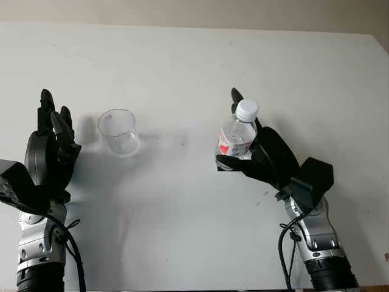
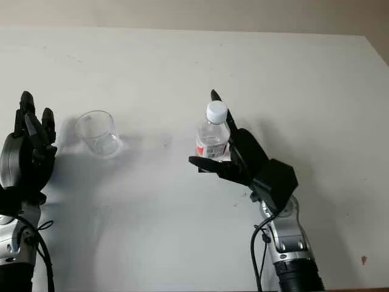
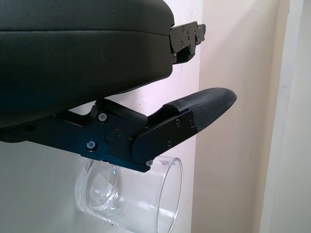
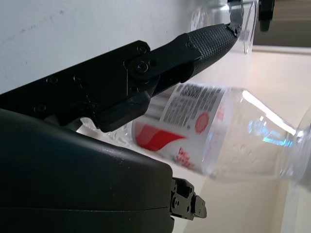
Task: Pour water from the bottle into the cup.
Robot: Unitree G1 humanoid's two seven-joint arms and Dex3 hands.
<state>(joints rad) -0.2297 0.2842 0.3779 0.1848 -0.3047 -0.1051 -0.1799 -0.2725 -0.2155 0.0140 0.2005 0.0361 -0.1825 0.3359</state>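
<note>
- Your right hand (image 1: pixel 258 149) sits right of centre on the white table (image 1: pixel 182 61), with its fingers around the bottle (image 1: pixel 236 137); whether they press on the plastic or merely surround it, you cannot tell from the head views or the right wrist view.
- You lose the bottle's base behind the lower finger (image 1: pixel 234 163), and one fingertip pokes up on its far side.
- Your bottle stands upright: clear plastic, white cap (image 1: pixel 247 109) on, a red and white label round the lower body; you cannot make out a water level.
- Your left hand (image 1: pixel 51 146) is open at the left edge, just left of the cup (image 1: pixel 118 132) and not touching it.
- Your cup is clear, upright and looks empty, well apart from the bottle.
</note>
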